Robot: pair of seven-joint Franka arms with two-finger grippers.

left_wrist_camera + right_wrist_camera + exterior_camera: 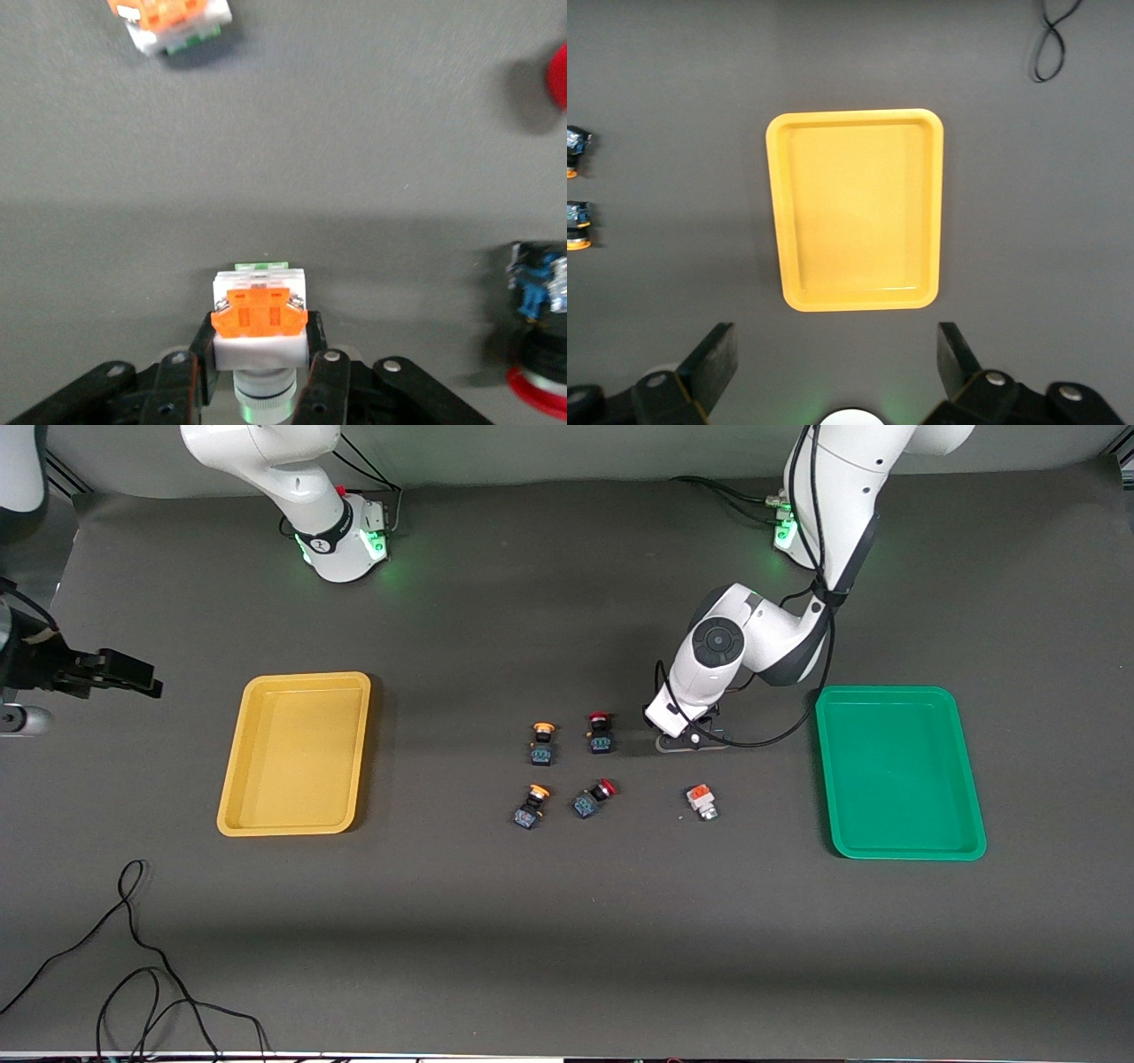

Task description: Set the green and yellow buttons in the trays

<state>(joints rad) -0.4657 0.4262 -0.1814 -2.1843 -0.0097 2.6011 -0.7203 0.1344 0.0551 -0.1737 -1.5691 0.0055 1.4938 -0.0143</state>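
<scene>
While gripped, white orange-faced block

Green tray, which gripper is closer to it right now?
Left. The left gripper is beside the green tray, shut on a white block; the right gripper is moving beyond the yellow tray.

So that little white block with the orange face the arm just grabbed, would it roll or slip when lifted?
The white block looks like rigid plastic with flat sides, so the left gripper, shut on it, probably holds firm. Its round silver end might let it roll if dropped. It seems small and likely light.
</scene>
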